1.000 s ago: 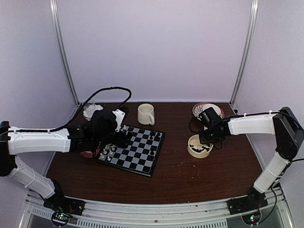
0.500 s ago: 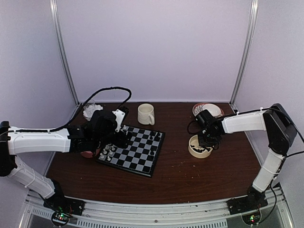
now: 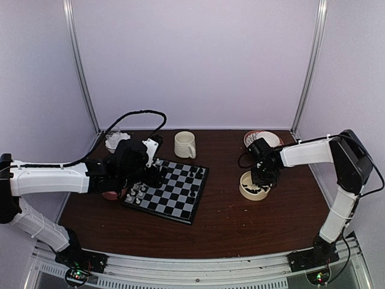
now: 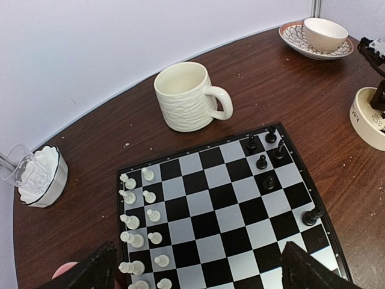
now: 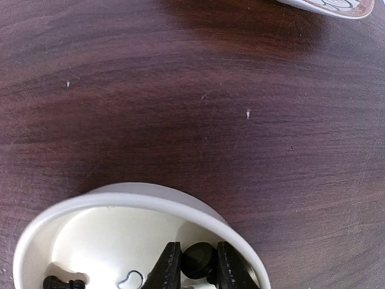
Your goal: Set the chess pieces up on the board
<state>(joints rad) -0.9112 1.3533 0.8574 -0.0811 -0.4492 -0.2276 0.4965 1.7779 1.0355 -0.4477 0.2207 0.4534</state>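
Overhead first: the left arm [image 3: 54, 179] is stretching across the bench [image 3: 240, 229] and hanging over the left side of the board [image 3: 174, 194]. The board is lying left of centre on the dark wood, turned at an angle. A cream mug [image 3: 184, 144] is standing just behind it, and a white dish with a clear glass in it is sitting in the far left corner. Over on the right, well apart from the board, the right arm [image 3: 307, 155] is reaching down into a cream bowl [image 3: 243, 191], with a saucer [image 3: 277, 139] carrying a cup just behind it.

Over to the left wrist: the left tool [image 4: 198, 256] is gaping wide above the board. Its fingers [image 4: 90, 274] are showing at the two bottom corners of the view, with nothing between them. The white pieces [image 4: 138, 223] are standing in two files along the board's left side. A handful of black pieces [image 4: 264, 161] are clustering by the far right corner, and one is sitting further down the right edge.

Now the right wrist: the right tool [image 5: 198, 268] is down inside the bowl, gripping a round-topped black piece [image 5: 200, 259], one finger pressing on each side of it. A second black piece [image 5: 59, 282] is lying on the bowl's floor to the left.
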